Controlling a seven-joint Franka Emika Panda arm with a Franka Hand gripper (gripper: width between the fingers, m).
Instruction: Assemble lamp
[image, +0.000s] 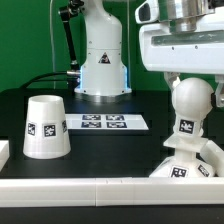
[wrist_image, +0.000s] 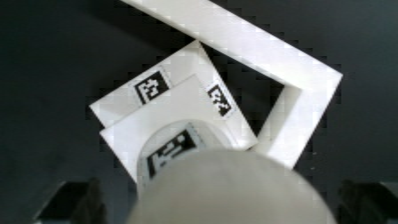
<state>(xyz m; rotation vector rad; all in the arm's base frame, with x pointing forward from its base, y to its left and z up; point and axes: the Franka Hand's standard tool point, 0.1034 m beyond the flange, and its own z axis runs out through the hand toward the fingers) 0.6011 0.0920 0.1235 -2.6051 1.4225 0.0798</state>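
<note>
The white bulb stands upright on the flat square base at the exterior view's right, at the table's front. My gripper hangs just over the bulb's round head. In the wrist view the head fills the space between my two dark fingers, which are closed on either side of it, so the gripper holds it. Beneath it the tagged base shows. The tapered shade stands mouth down on the exterior view's left, far from the gripper.
The marker board lies flat mid-table behind the parts. A low white rail runs along the table's front edge and frames the base's corner. The robot's pedestal stands at the back.
</note>
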